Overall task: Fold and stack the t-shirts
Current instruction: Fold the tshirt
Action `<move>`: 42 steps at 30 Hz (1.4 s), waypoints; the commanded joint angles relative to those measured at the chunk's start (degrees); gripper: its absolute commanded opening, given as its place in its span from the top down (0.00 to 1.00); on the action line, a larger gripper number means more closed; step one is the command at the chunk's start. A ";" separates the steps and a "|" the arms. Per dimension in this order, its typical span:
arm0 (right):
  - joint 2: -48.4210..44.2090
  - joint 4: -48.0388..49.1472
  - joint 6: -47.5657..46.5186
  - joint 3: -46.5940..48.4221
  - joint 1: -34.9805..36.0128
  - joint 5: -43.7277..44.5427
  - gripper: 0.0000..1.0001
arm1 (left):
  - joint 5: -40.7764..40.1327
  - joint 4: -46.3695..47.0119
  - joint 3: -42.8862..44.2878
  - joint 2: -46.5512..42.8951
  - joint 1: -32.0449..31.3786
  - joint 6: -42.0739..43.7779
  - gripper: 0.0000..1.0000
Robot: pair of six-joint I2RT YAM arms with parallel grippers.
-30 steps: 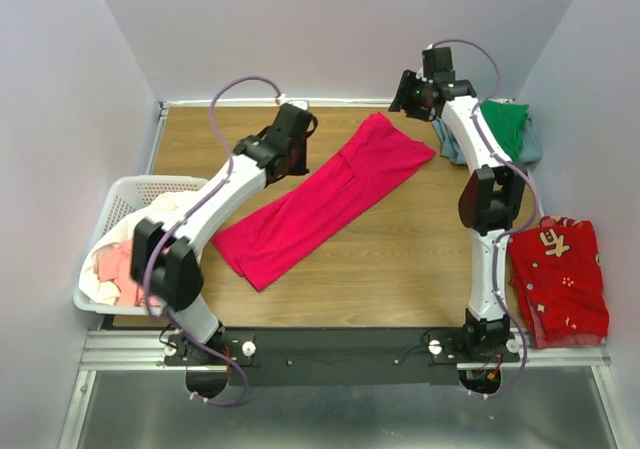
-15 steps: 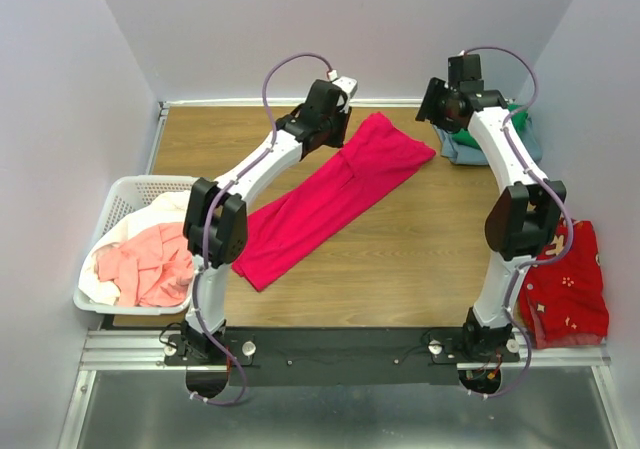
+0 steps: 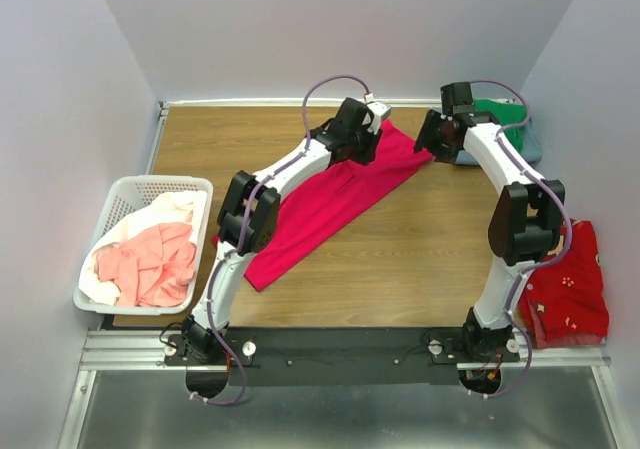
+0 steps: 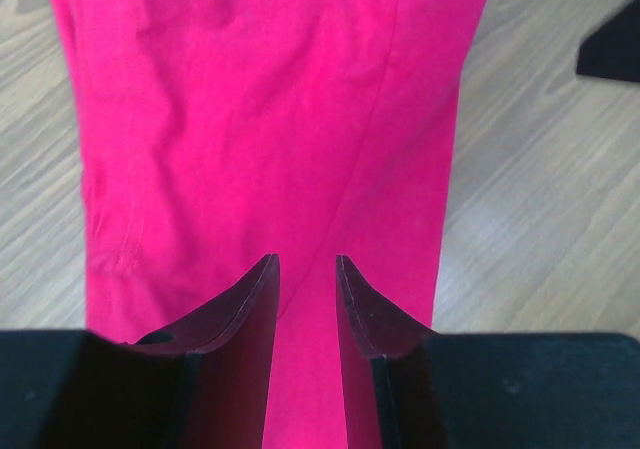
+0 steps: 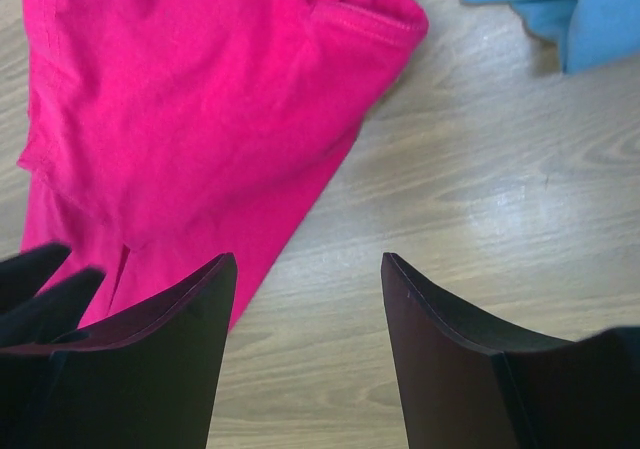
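Across the bench, the crimson t-shirt is lying folded lengthwise while left fingers, narrowly apart, and right fingers, wide apart, are hovering empty at its far end, likely risking a lopsided, one-layer pinch.

- The light is bright and even in every view, and it comes from above.
- Shadows on the table are soft and faint.
- The wood has a pale shine in the right wrist view.
- The dark fingers there look a bit blurry.
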 commanded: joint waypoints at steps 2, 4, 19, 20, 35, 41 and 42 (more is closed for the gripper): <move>-3.88 0.92 1.67 -2.12 -0.28 -3.73 0.32 | -8.77 -2.99 8.92 8.22 -2.15 -1.18 0.62; -4.24 0.92 1.67 -2.47 -0.28 -4.08 0.32 | -12.45 -4.84 11.12 10.35 -2.59 -3.20 0.62; -5.30 0.92 1.14 -5.37 -0.28 -7.77 0.33 | -28.56 -21.27 27.02 22.48 -2.25 -14.27 0.59; -5.29 0.92 1.23 -5.55 -0.37 -7.95 0.34 | -29.09 -22.06 27.56 23.09 -0.94 -15.15 0.59; -7.32 0.92 0.18 -11.70 -0.28 -10.85 0.35 | -28.93 -22.87 28.35 23.72 6.45 -19.99 0.57; -7.84 0.92 -1.31 -13.28 0.69 -11.74 0.36 | -21.99 -11.99 26.78 18.73 8.65 -17.36 0.56; -7.76 1.01 -1.49 -13.63 0.95 -11.73 0.36 | -19.80 -7.70 25.90 17.40 8.66 -16.22 0.56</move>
